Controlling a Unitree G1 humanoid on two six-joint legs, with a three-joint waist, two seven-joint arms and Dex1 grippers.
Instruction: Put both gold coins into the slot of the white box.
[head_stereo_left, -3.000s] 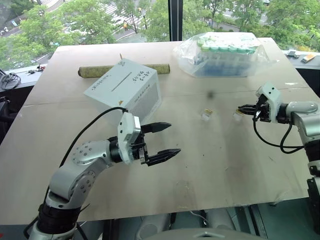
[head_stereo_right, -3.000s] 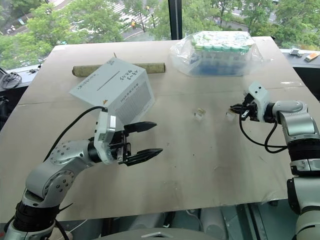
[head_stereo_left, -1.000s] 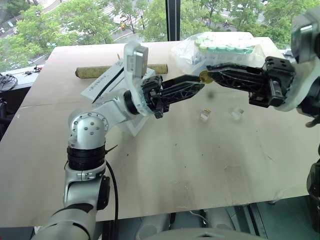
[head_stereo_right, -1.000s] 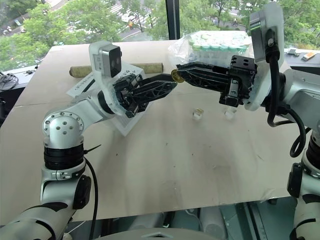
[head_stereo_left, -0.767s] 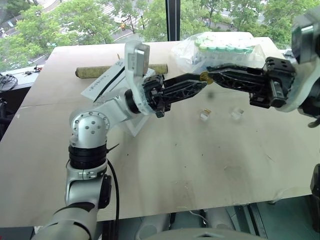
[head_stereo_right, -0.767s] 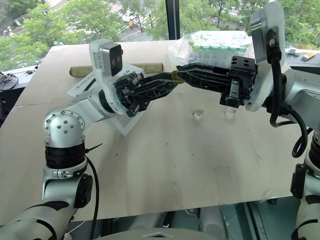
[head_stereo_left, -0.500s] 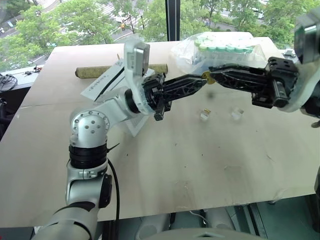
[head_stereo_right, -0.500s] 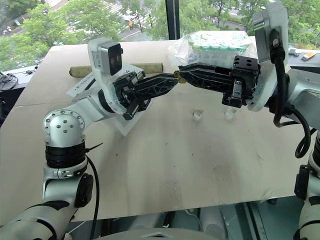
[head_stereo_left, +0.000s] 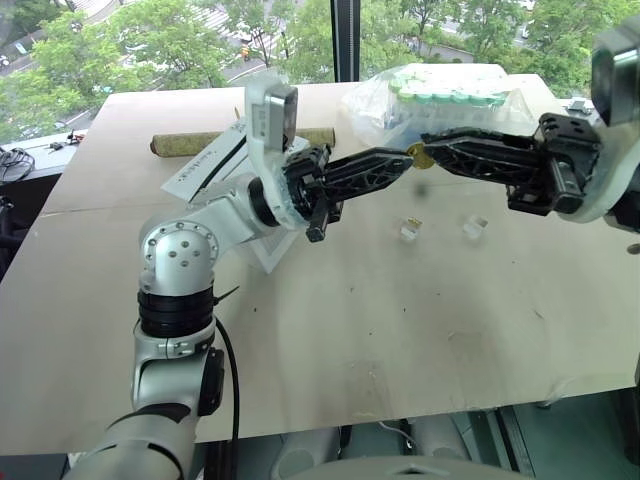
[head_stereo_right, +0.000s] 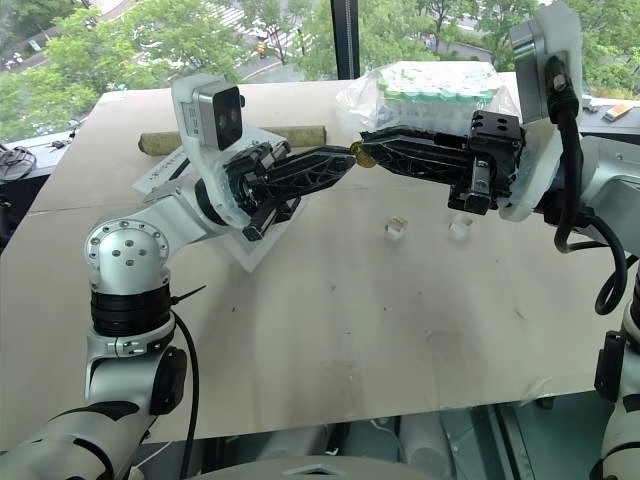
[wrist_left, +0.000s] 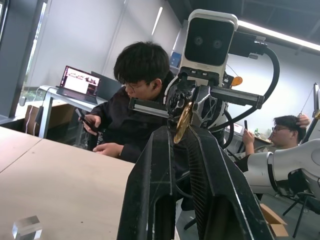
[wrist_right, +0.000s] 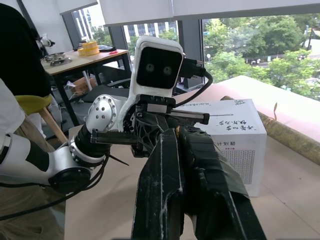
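Beyond the pale wooden table (head_stereo_left: 300, 330), window trees are showing; since a second ago, left gripper (head_stereo_left: 407, 157) is closing onto the small shiny gold coin (head_stereo_left: 417, 156) alongside the clamped right gripper (head_stereo_left: 427, 152).

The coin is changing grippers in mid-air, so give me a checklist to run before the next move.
1. Gold coin pinched at the right gripper tip: ok.
2. Left gripper closed on the same coin: cannot tell; its tips meet the coin, firm hold unclear.
3. Handover is above the table, clear of the bag of tubes: ok.
4. White box upright within reach: ok; the left arm hides much of it in the head views.
5. Slot visible for aiming: not ok.
6. Second gold coin located: cannot tell; something small sits by a clear block.
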